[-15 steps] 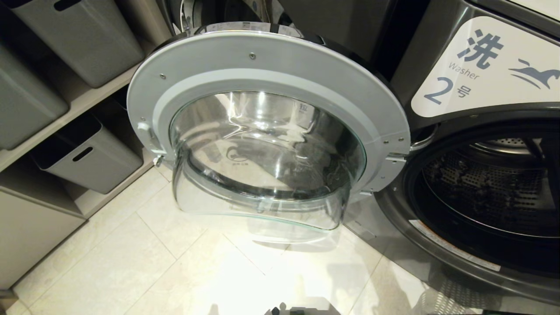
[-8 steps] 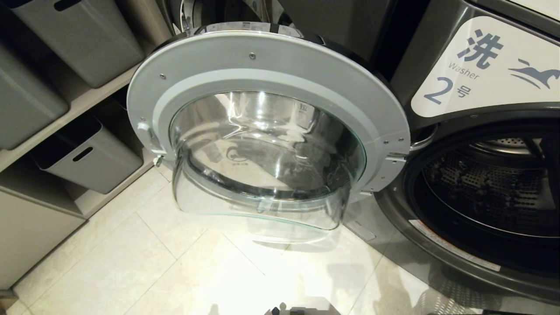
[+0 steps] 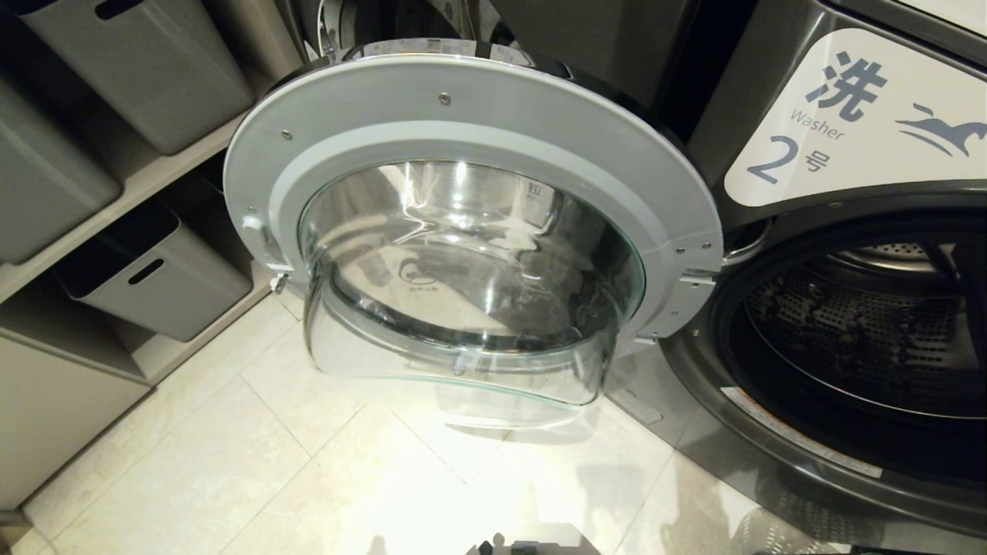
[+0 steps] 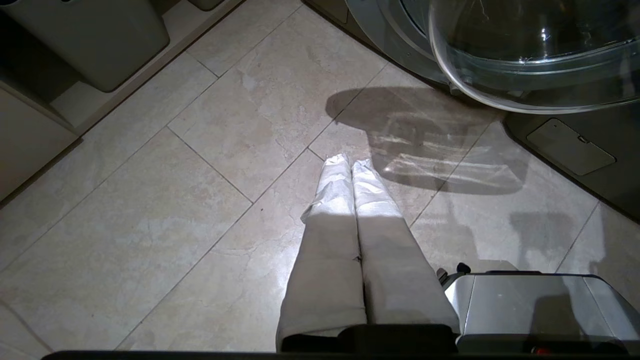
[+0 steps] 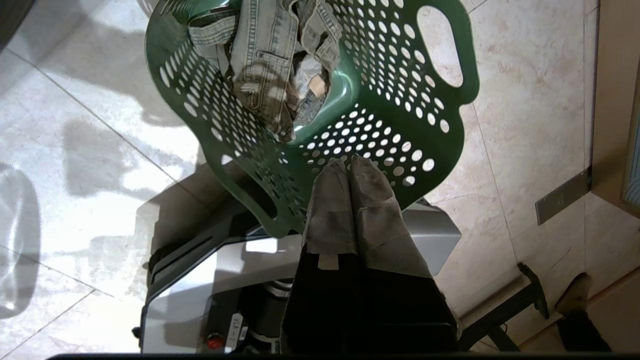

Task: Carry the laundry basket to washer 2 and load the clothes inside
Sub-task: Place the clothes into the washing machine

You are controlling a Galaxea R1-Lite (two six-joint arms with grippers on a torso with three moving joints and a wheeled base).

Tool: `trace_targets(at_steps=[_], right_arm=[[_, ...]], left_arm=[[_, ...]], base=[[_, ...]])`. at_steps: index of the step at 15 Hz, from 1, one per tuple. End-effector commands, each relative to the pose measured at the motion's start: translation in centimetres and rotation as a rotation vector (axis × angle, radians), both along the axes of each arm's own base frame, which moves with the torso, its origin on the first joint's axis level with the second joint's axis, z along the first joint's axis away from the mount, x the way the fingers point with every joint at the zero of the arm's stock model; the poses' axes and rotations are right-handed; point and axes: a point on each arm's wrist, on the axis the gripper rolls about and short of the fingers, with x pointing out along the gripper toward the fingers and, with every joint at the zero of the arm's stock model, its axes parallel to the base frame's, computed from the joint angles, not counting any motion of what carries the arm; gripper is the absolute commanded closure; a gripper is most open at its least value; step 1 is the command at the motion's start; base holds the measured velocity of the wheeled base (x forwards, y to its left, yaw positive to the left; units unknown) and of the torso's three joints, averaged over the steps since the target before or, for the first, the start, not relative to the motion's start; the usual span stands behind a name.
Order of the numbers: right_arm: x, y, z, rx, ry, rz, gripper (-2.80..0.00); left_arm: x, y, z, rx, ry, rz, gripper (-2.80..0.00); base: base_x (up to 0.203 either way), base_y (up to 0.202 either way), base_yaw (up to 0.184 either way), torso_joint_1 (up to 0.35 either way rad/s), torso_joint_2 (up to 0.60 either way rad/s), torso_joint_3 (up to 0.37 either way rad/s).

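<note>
Green basket [image 5: 400, 105] sits on the robot's base with the clothes [image 5: 265, 65] inside — right gripper [image 5: 352, 162] pressed together above its rim, left gripper [image 4: 350, 162] likewise over floor. Washer 2 [image 3: 848, 131] gapes, door [image 3: 470, 231] swung toward grey bins [image 3: 146, 270]; drum cut off.

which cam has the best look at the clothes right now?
Right wrist view. It looks down into the laundry basket, where the clothes lie bunched against the inner wall, with the shut right tool just above the near wall. The head view shows washer 2 with its door open; the left wrist view shows mostly floor. Neither shows the clothes.
</note>
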Motion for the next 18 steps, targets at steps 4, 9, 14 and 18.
trace_targets(at_steps=[4, 9, 14, 18], right_arm=[[0.4, -2.0, -3.0, 0.025, 0.023, 0.029, 0.0], [0.8, -3.5, -5.9, 0.043, 0.038, 0.091, 0.0], [0.2, -1.6, -5.1, 0.02, 0.024, 0.19, 0.0], [-0.1, -0.8, -4.0, -0.033, 0.013, 0.209, 0.0]], left_arm=[[0.0, 0.0, 0.0, 0.0, -0.001, 0.0, 0.0], [0.0, 0.0, 0.0, 0.0, 0.001, 0.0, 0.0], [0.0, 0.0, 0.0, 0.0, 0.001, 0.0, 0.0], [0.0, 0.0, 0.0, 0.0, 0.0, 0.0, 0.0]], base=[[0.0, 0.0, 0.0, 0.0, 0.0, 0.0], [0.0, 0.0, 0.0, 0.0, 0.0, 0.0], [0.0, 0.0, 0.0, 0.0, 0.0, 0.0], [0.0, 0.0, 0.0, 0.0, 0.0, 0.0]])
